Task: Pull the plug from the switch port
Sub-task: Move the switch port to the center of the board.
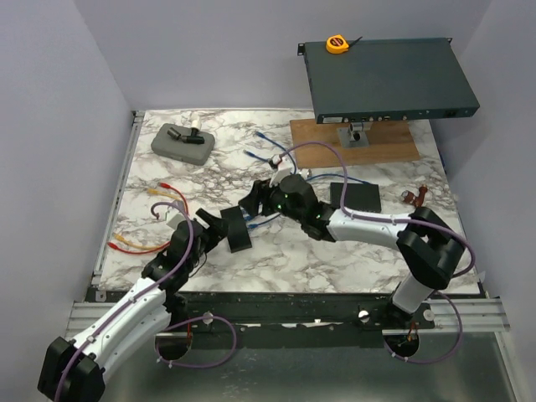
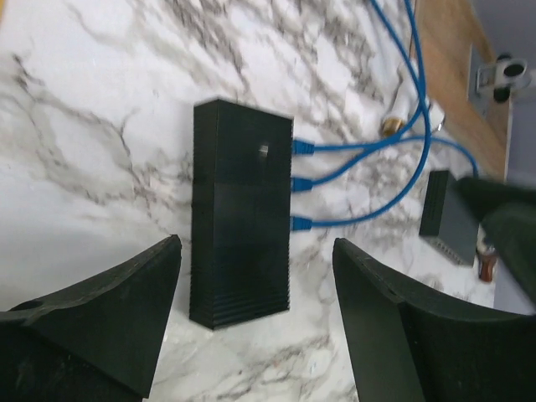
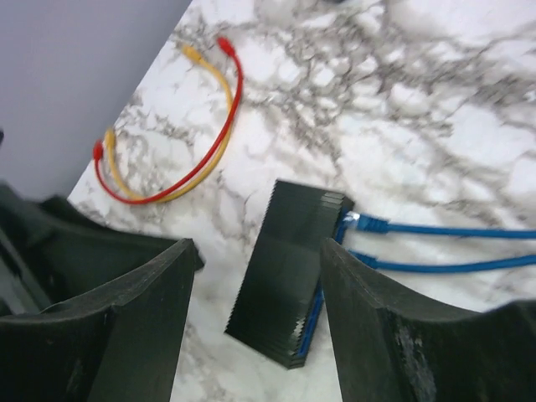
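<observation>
Your left hand [image 2: 255, 244] is spread wide and holds nothing. Its two fingers frame the near end of the switch [image 2: 241, 213] without touching it. Your right hand [image 3: 258, 244] is also open and empty, hanging over the same box, with one finger on each side of it in its own camera.

The switch is a small black ribbed box lying flat on the marble surface [image 2: 84, 126]. From above, its long axis runs roughly from near to far, between the two hands. The port side faces the right arm.

The left wrist camera shows that side best. Three blue plugs [image 2: 301, 182] sit in a row along the long edge, all seated. Their blue cables [image 2: 394, 142] sweep off towards the far right.

The right wrist camera shows only two plugs clearly. The third is a bit of blue tucked under the box's edge.

In the overhead view the right hand covers most of the ports, so you cannot count the plugs there.

Only the right wrist camera shows the red cable [image 3: 219, 109] and yellow cable [image 3: 213, 92] in detail, looped together on the surface beyond the switch, near the wall.

The left wrist and overhead cameras pick out a second black box [image 2: 448, 218] lying past the blue cables.
</observation>
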You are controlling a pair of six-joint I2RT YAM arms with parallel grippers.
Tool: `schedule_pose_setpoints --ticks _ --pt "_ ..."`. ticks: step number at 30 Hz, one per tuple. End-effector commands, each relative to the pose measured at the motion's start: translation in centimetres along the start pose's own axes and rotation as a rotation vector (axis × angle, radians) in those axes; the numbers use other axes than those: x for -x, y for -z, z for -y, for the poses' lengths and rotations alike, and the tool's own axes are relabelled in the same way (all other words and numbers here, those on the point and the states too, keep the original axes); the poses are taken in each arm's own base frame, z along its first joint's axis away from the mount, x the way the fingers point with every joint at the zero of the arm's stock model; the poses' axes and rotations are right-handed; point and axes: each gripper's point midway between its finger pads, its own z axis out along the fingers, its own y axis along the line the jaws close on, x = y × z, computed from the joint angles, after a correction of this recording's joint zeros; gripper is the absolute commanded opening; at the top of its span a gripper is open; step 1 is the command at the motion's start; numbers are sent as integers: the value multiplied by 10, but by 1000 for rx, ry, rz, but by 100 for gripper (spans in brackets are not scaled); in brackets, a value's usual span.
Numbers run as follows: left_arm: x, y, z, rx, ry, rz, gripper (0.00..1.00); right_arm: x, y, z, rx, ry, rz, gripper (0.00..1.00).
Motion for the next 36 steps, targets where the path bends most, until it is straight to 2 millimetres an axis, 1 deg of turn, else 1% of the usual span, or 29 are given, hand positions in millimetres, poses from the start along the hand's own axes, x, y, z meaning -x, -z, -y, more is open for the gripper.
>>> schedule_pose_setpoints --ticks 1,2,3,4,5,6,10,11,13,17,20,23,28,29,30,32,36 --pt "-49 14 -15 -9 -55 -173 70 -2 -14 38 -73 81 -79 62" --pt "-56 16 -16 -12 -76 -195 68 0 -21 41 -77 94 -84 61" --pt "-61 20 -16 -20 -98 -212 67 -5 -30 47 -87 105 -103 60" --pt "-67 23 -14 -28 -123 -231 66 -2 -38 54 -100 111 -108 59" --pt "-72 27 -13 -36 -149 -251 64 -8 -46 57 -90 118 -136 58" --pt "-77 30 -13 -45 -175 -271 62 -5 -53 61 -99 122 -143 57" --pt "-89 40 -6 -61 -276 -346 55 -8 -80 77 -110 149 -184 54" --pt "-92 41 -5 -64 -305 -361 54 -9 -85 76 -104 159 -195 53" --pt "-99 42 0 -79 -336 -394 51 -14 -96 79 -101 173 -227 52" --pt "-124 41 4 -141 -364 -500 48 -34 -110 89 -109 177 -291 51" --pt "-137 39 3 -152 -392 -557 46 -46 -111 96 -121 175 -320 50" --pt "-145 34 1 -150 -421 -583 45 -58 -106 101 -130 167 -348 49" --pt "-156 24 -14 -74 -436 -618 45 -75 -91 110 -161 125 -375 47" --pt "-156 22 -22 -40 -428 -609 45 -80 -87 111 -167 116 -380 47" --pt "-154 17 -20 -42 -410 -583 45 -81 -83 113 -174 107 -381 46" --pt "-149 12 -31 3 -383 -555 45 -87 -74 117 -200 86 -387 45" --pt "-131 -1 -52 83 -306 -495 45 -95 -54 117 -211 39 -394 44"
